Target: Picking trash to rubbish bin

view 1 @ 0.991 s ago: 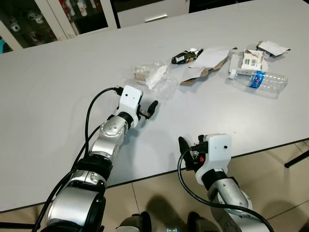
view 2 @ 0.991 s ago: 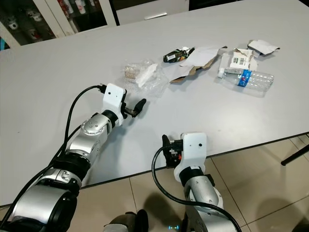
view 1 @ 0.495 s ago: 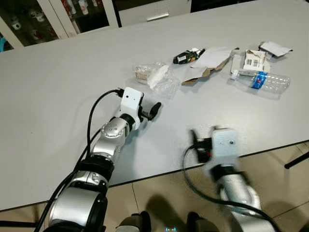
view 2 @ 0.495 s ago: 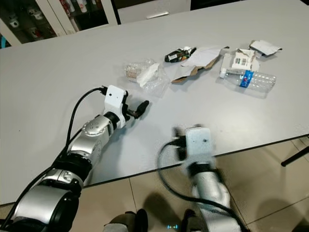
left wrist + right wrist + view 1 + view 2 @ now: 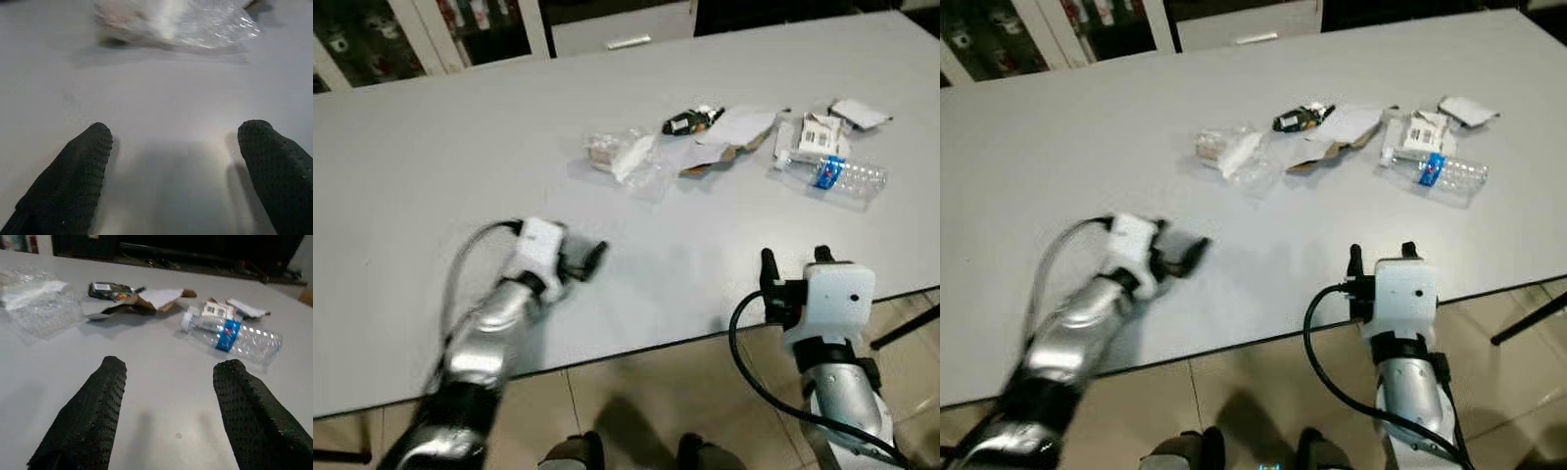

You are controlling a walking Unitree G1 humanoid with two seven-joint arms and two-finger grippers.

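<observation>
A: Moved since 1 s ago: right pincer (image 5: pixel 793 262) has been raised higher above the worktop and moved to the right; left pincer (image 5: pixel 595 257) has been drawn back toward the robot, blurred by motion.

B: Pincer states?

A: Both released. Right's two black, dimpled fingers (image 5: pixel 93 416) are spread wide, nothing gripped. Left's pads (image 5: pixel 73 181) are likewise parted, low over the bare worktop (image 5: pixel 431 157), nothing between.

B: Worktop?

A: Smooth, matte, pale grey, w/ a dark near edge; tiled floor (image 5: pixel 636 411) is seen below.

B: Trash?

A: All left lying on the worktop, well apart from both pincers. Crinkled clear plastic wrap (image 5: pixel 628 160) w/ sth. white and tan inside is seen straight ahead of the left pincer. Next to it, toward the robot's right: small dark glossy wrapper (image 5: pixel 688 121), torn cardboard piece (image 5: pixel 732 132), brown edges, white face. Further right: clear ribbed plastic bottle (image 5: pixel 832 174) on its side, blue label, white cap, w/ a crumpled printed carton (image 5: pixel 819 131) just behind and a white paper scrap (image 5: pixel 859 113) beyond.
</observation>
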